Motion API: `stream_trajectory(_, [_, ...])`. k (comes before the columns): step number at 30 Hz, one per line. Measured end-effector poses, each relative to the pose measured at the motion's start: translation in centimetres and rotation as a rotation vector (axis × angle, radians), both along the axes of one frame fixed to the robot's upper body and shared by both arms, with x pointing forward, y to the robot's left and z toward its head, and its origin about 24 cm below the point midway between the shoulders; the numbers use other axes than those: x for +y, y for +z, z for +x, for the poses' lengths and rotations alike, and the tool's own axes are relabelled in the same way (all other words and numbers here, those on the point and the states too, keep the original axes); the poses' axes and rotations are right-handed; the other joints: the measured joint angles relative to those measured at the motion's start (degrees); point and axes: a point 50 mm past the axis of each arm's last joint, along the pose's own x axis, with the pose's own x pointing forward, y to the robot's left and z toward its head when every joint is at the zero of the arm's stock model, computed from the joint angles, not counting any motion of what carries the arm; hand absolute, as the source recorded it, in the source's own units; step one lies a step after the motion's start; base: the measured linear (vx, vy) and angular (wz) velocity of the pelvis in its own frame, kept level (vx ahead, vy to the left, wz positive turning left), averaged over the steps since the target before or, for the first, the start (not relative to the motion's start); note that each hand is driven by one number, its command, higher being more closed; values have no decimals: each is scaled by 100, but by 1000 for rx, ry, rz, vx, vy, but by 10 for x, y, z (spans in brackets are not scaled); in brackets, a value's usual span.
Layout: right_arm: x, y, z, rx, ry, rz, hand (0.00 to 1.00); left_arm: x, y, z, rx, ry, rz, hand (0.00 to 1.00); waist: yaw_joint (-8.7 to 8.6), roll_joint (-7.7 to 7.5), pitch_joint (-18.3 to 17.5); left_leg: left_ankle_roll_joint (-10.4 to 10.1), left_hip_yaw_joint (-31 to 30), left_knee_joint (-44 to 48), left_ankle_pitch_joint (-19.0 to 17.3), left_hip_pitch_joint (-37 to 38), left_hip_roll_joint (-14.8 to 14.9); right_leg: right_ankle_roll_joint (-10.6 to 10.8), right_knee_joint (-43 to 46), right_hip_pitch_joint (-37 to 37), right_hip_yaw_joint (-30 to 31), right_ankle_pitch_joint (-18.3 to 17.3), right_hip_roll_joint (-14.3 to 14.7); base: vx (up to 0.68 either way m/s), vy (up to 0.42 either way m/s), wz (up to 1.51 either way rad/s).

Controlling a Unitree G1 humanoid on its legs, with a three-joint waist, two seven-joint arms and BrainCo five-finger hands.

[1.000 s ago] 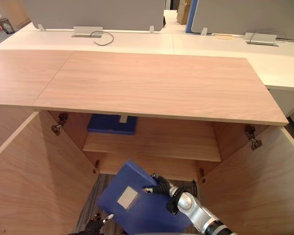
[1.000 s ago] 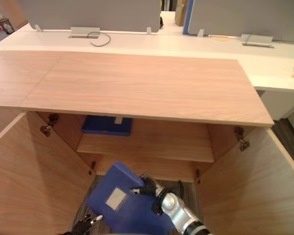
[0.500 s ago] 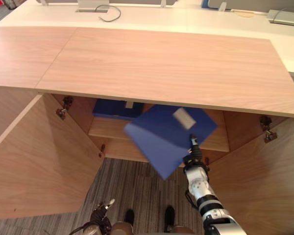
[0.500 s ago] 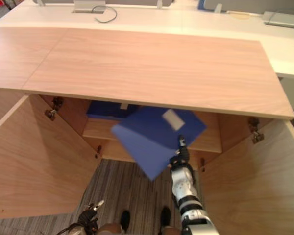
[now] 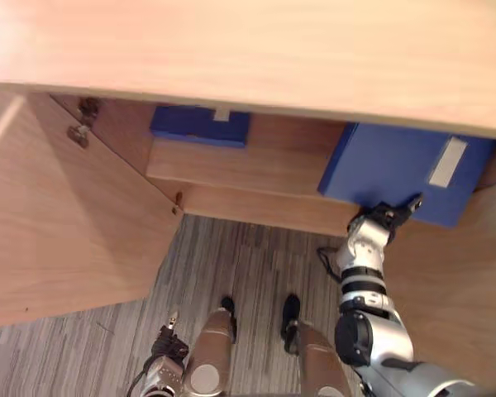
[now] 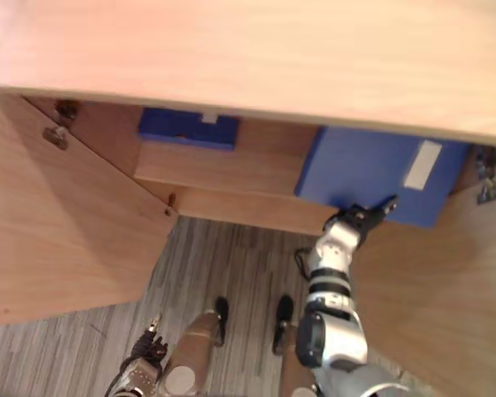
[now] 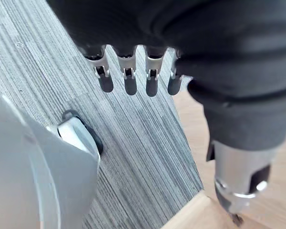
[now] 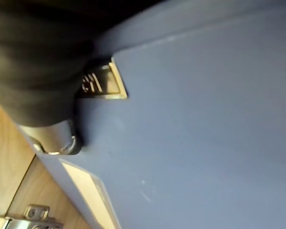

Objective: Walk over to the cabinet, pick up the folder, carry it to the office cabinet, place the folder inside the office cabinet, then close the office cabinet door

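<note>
The blue folder with a pale label on its cover sits tilted at the right end of the cabinet's shelf, under the wooden top. My right hand is shut on the middle of its near edge, one dark fingertip lying up its face. In the right wrist view the thumb presses on the folder's cover; the fingers are hidden behind it. My left hand hangs low at the left above the floor, its fingers relaxed and holding nothing.
A second blue folder lies flat at the back left of the shelf. The left door and the right door stand wide open on either side. Grey striped carpet lies in front of the cabinet.
The camera has tilted down and closer. My right hand has carried the folder from in front of the shelf to the right and into the cabinet, turning it more upright.
</note>
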Motion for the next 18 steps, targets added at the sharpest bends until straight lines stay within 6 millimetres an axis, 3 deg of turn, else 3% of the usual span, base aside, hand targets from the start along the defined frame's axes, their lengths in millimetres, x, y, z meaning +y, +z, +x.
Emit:
stream_trajectory(2, [2,22,8,-42,0,14,100,0,2,6,-2,29,0,0,19,-15,121,18,-5,613,-234,-445,-6,21,706,-512,92,-283,-28,-249,-53,-4])
stream_trajectory(3, [3,51,15,-84,5,36,100,2,8,16,-14,64,4,0,10,-23,252,48,-10,1294,-460,-990,-51,69,1513,-1135,151,-578,-119,-227,-28,3])
stream_trajectory(4, [0,60,16,-93,-1,35,100,1,10,20,-26,67,3,0,19,-29,300,57,-13,1488,-507,-1168,-95,79,1768,-1333,166,-666,-182,-217,-23,11])
stream_trajectory(7, [-24,94,14,-126,-62,9,100,4,17,24,-74,86,21,0,52,-3,533,93,-82,2237,-668,-1900,-292,140,2663,-2093,220,-960,-407,-175,14,30])
stream_trajectory(10, [-45,118,10,-176,-110,-2,100,17,12,4,-44,109,54,0,109,71,746,102,-185,2584,-711,-2313,-374,154,3001,-2455,188,-1025,-503,-127,59,19])
stream_trajectory(14, [-62,148,5,-234,-144,4,100,17,6,-14,-8,94,62,0,206,168,819,116,-186,2633,-653,-2557,-484,172,3136,-2694,197,-1042,-630,-63,65,18])
stream_trajectory(18, [-69,165,2,-264,-144,27,100,15,6,-15,-5,64,73,0,222,188,829,113,-202,2484,-576,-2562,-582,157,3119,-2723,171,-1065,-740,-15,37,17])
